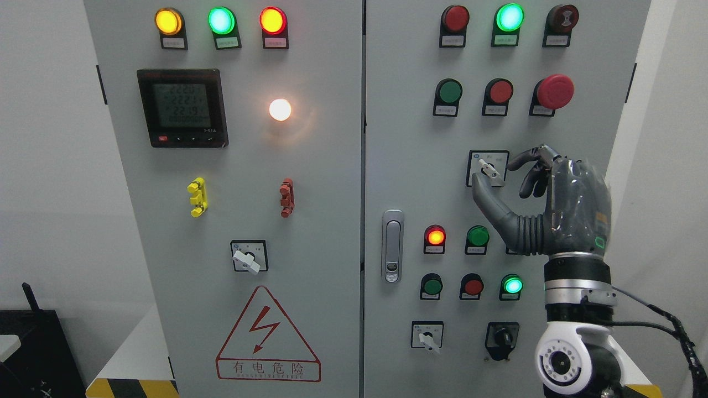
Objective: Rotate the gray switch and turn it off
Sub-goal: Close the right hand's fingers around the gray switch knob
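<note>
Rising from the lower right edge, the right arm's white wrist joint (564,362) sits closest to the camera, and above it the dark gray right robot hand (545,202) is raised against the right door (409,166) of a gray electrical cabinet. Its fingers (528,160) are loosely spread and gently curled, not closed around anything. The thumb (489,202) stretches up and to the left, its tip just below the gray switch (488,168); whether it touches the switch's plate cannot be told. The other fingers hover just right of that plate.

That gray switch is a small rotary knob on a white square plate in the middle of the right door, its handle slanting from upper left to lower right.

Above it sit a green button (449,92), a red button (500,92) and a large red mushroom button (555,92), with a lit green lamp (509,17) higher up. Below the hand are a lit red lamp (435,236), another lit green lamp (513,285), a white rotary switch (427,336) and a black rotary switch (502,336). A silver door latch (392,246) stands at the door's left edge.

On the left door (310,221) are a digital meter (182,108), a glowing white lamp (280,109), a yellow clip (197,197), a red clip (286,197), another white rotary switch (248,257) and a red lightning warning triangle (267,334).
</note>
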Available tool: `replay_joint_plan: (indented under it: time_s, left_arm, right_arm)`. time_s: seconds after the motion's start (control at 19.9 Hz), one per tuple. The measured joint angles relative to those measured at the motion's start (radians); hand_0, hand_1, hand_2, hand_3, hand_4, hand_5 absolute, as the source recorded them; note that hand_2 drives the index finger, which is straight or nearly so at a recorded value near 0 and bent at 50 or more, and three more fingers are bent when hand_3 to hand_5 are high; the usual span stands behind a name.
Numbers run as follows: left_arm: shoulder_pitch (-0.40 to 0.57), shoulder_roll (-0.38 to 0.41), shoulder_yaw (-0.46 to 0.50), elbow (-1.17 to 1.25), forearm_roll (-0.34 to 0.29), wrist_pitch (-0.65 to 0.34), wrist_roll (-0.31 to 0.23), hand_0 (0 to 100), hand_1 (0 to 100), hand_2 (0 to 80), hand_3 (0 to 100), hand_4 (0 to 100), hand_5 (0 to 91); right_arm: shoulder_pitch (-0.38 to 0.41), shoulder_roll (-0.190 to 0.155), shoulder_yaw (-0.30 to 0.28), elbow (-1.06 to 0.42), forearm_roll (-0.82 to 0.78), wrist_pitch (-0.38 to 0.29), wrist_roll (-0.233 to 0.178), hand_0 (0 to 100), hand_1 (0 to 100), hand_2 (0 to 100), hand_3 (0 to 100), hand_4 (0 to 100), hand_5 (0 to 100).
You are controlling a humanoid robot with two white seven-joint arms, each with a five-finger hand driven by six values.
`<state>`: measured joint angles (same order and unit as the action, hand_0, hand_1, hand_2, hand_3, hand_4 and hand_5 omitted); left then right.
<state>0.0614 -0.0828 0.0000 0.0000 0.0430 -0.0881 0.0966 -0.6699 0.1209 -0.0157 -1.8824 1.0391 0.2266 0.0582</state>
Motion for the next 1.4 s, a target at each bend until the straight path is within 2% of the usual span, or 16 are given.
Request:
replay_joint_plan:
  time_s: [0.25,0.6,1.4]
  left_arm:
    - [0.000,0.000,0.000,0.000,0.000,0.000,-0.002,12,39,0.0,0,0,0.0]
    - [0.000,0.000,0.000,0.000,0.000,0.000,-0.003,12,39,0.0,0,0,0.0]
    - [0.000,0.000,0.000,0.000,0.000,0.000,-0.004,12,39,0.0,0,0,0.0]
  right_arm:
    - [-0.007,0.000,0.006,0.011,0.011,0.005,0.002,8,41,57,88,90,100]
    - [-0.012,-0.002,0.003,0.021,0.025,0.021,0.031,7,44,56,88,90,100]
    - [-0.033,-0.005,-0.016,0.036,0.035,0.022,0.034,10,42,59,87,90,100]
